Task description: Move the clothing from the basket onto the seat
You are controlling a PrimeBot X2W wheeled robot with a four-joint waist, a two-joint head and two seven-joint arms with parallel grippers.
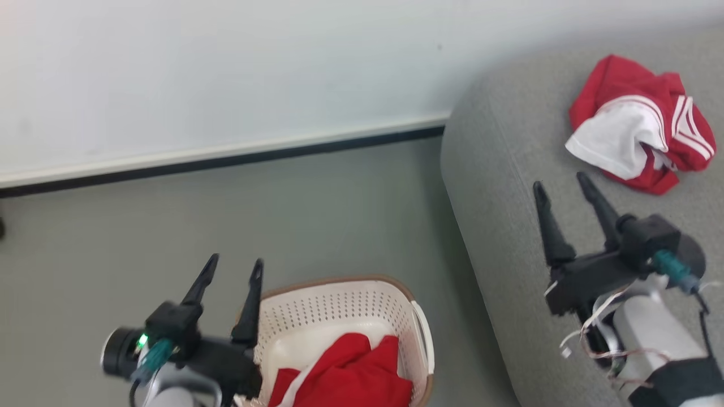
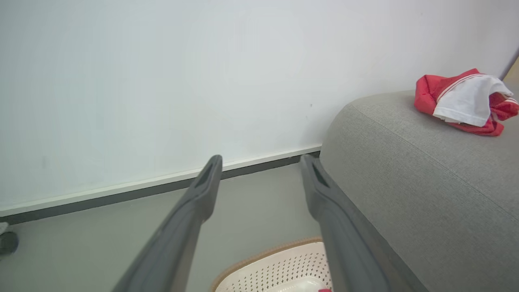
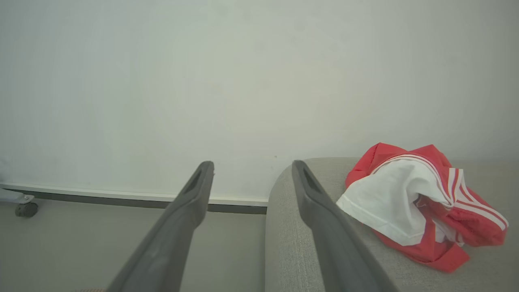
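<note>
A crumpled red jersey with white inner side and white stripes [image 1: 642,124] [image 2: 466,100] [image 3: 417,202] lies on the grey seat [image 1: 509,169] [image 2: 405,162] [image 3: 292,243] at the right. More red clothing [image 1: 350,367] lies in the cream perforated basket [image 1: 334,305] [image 2: 284,267] on the floor at bottom centre. My left gripper [image 1: 235,264] [image 2: 261,161] hangs open and empty just left of the basket's rim. Over the seat, short of the jersey, my right gripper [image 1: 560,183] [image 3: 252,167] is open with nothing between its fingers.
A white wall with a pale and dark baseboard [image 1: 226,155] runs behind. Grey floor [image 1: 283,215] lies between wall, basket and seat. A small caster wheel [image 3: 26,209] [image 2: 8,242] stands on the floor at far left.
</note>
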